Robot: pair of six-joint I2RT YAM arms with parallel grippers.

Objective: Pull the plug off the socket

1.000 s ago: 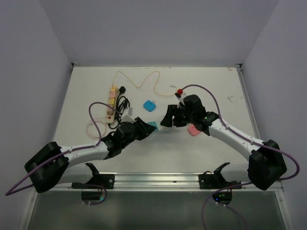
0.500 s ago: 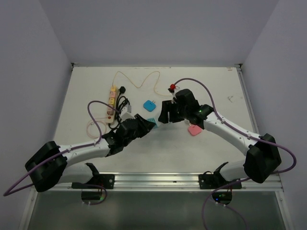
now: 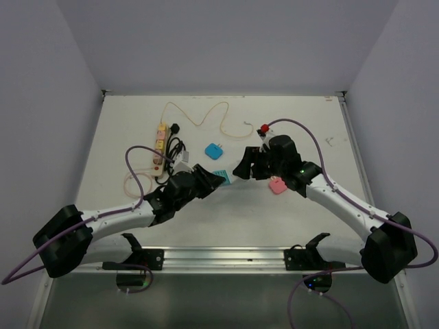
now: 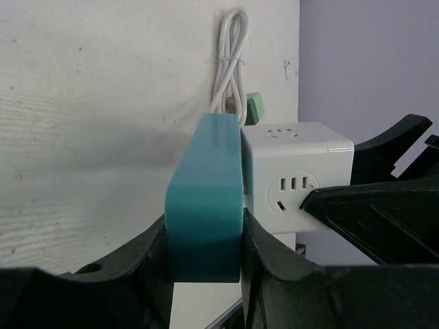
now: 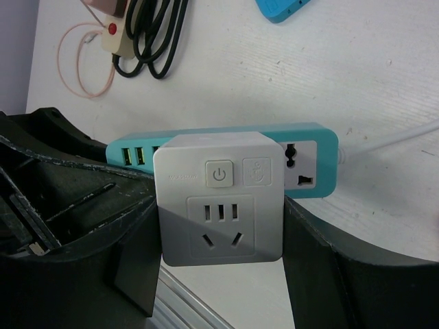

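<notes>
White tabletop, centre, between the arms: teal power strip, clamped edgewise in left gripper. White cube plug, grasped by right gripper, sits against the strip's face.

Top external: fixed high behind both arm bases, looking down across the bench. Left wrist: very near, low along the bench, past the left end effector at the teal power strip end-on. Right wrist: very near, looking down past the right end effector. Both wrist views share the white cube socket and strip.
</notes>
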